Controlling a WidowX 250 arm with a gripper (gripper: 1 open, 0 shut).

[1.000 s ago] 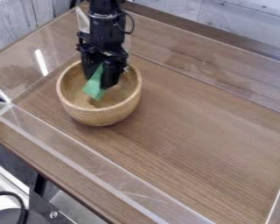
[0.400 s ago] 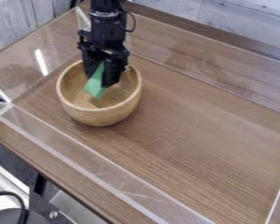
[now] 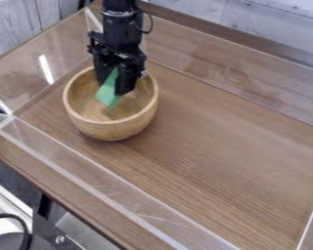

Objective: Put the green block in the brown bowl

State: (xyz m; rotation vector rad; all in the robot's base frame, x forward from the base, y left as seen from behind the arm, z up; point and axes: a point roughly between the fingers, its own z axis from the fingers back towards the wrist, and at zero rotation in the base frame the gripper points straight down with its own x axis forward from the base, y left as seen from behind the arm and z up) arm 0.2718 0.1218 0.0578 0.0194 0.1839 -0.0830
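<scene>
My one view looks steeply down from above onto the worktop [image 3: 218, 137], taking in the bowl [image 3: 110, 119] and the surface around it.

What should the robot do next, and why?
Maybe it should open its hand gently, because the green block is in the hand and already over the inside of the brown bowl, so it would probably land inside.

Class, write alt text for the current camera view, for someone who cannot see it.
A black gripper holds a green block tilted inside a round brown bowl on a wooden table.
</scene>
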